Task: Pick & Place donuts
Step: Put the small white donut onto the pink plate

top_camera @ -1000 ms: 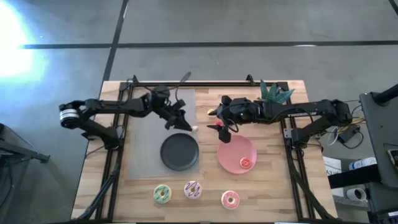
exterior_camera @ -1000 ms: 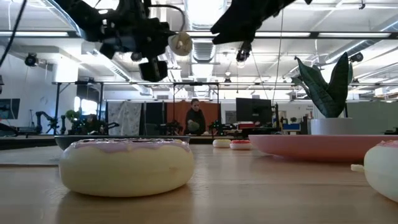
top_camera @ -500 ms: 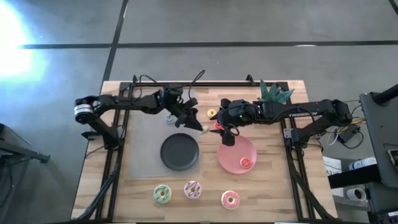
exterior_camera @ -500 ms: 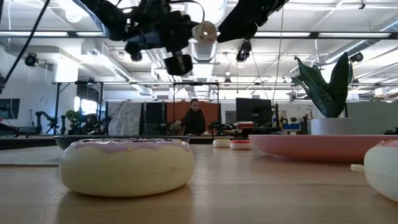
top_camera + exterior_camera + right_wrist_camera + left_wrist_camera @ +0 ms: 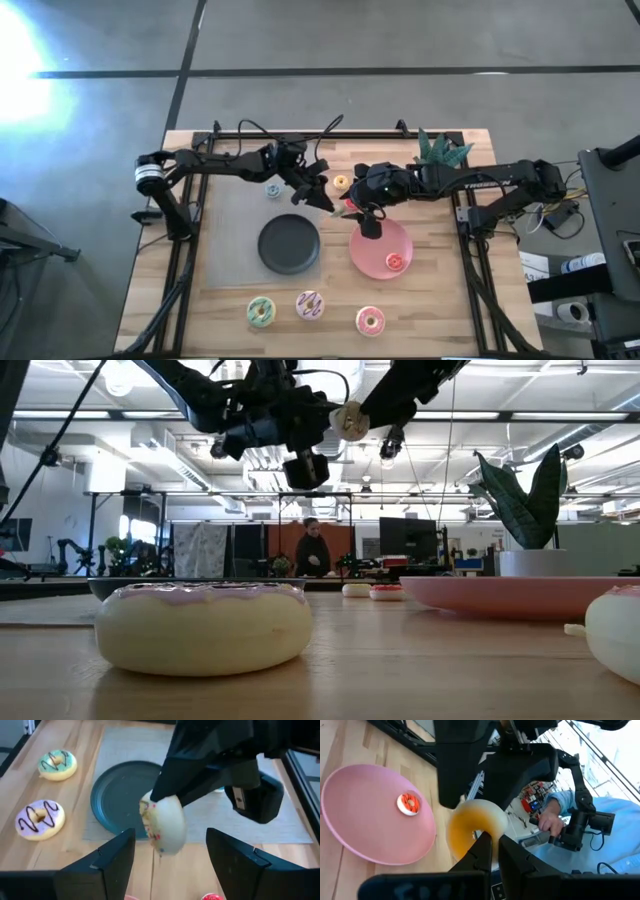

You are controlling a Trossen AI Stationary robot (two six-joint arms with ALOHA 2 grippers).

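Note:
My left gripper [image 5: 326,197] reaches across the table and is shut on a tiny cream-yellow donut [image 5: 475,826], held in the air [image 5: 348,422] between the black plate [image 5: 290,244] and the pink plate [image 5: 372,262]. My right gripper [image 5: 367,220] hangs open over the pink plate's far part. In its wrist view the donut [image 5: 162,827] shows ahead, between its two fingers, apart from them. A tiny red donut [image 5: 396,262] lies in the pink plate. The green [image 5: 261,311], white streaked [image 5: 310,304] and pink [image 5: 370,320] donuts lie near the table's near edge. My left gripper pinches the tiny cream-yellow donut by its ring wall [image 5: 481,839] between the two fingertips [image 5: 483,851]. The fingers come from the table's left, slanting down. The donut is lifted clear, standing on edge at the fingers' free ends [image 5: 340,424].
A tiny blue donut [image 5: 273,189] and a tiny orange one [image 5: 340,183] lie on the far half of the table. A potted plant [image 5: 440,150] stands at the far right corner. A grey mat [image 5: 235,215] lies under the black plate. A person's hand [image 5: 549,822] shows beyond the table.
My left gripper has carried the tiny donut toward the table's right, from over the grey mat to beside the pink plate, staying shut on it. My right gripper has shifted a little toward the near edge, over the pink plate.

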